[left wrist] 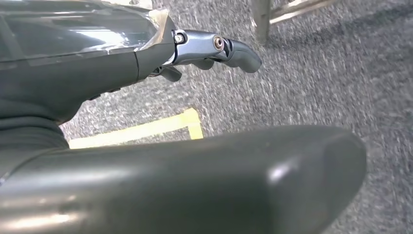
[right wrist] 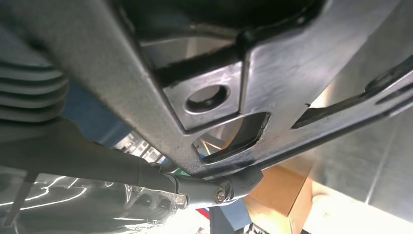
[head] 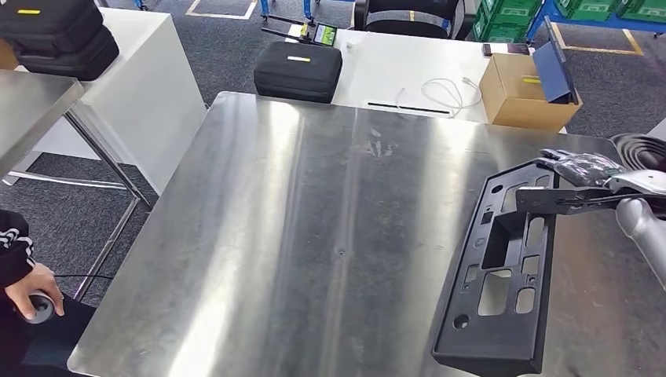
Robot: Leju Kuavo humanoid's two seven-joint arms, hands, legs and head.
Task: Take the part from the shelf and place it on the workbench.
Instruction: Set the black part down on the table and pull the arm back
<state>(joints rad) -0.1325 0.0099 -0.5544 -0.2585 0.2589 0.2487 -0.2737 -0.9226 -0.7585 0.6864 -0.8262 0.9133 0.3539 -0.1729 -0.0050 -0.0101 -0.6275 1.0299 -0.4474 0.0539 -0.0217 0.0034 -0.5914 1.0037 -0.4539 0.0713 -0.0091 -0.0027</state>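
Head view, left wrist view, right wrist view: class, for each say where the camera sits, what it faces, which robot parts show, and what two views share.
Head view: high on the body, looking down at the steel workbench; right hand grips the black part.
Left wrist view: behind the left hand, facing grey carpet.
Right wrist view: behind the right hand, close above the part.
Shared: head and right wrist views both show part and cardboard box.

No text, brand or number can be read in any view. Yellow labels are seen on the black case [head: 298, 69] behind the surface and on the cases [head: 55, 35] at the far left, but their print is too small to be made out. Yellow tape lines [left wrist: 146, 129] are marked on the floor; no characters are formed by them.
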